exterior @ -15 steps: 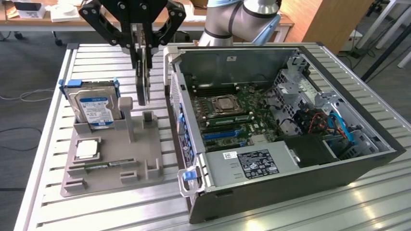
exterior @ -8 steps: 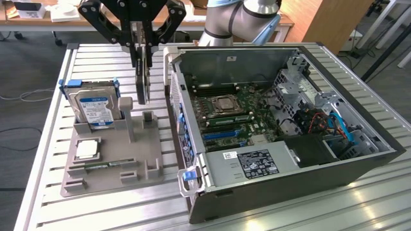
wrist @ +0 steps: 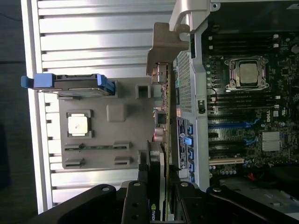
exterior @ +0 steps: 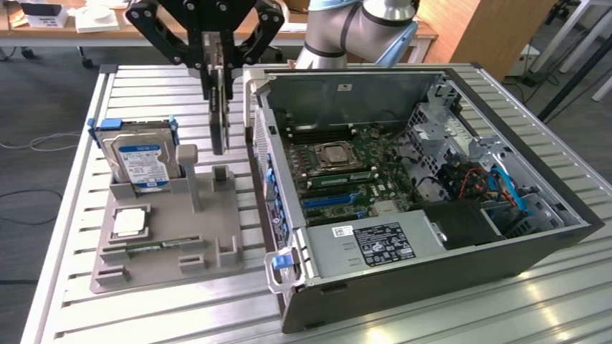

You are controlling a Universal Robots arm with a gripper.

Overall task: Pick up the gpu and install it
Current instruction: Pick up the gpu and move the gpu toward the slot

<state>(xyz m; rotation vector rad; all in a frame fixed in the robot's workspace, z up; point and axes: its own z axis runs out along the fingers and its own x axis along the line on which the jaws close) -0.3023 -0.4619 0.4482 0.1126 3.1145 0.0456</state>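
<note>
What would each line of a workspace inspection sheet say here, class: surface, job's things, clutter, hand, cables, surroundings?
Surface: slatted metal table carrying a grey fixture tray and an open computer case.
Job's things: gpu held upright in the air, close beside the case wall.
Clutter: hard drive, processor and memory stick in the tray.
Hand: the hand is shut on the gpu's upper edge.
Cables: red and blue wires inside the case.
Surroundings: desks behind the table.

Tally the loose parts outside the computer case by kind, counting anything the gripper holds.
hard drive: 1
processor chip: 1
memory stick: 1
gpu, held in the gripper: 1
Total: 4
</note>
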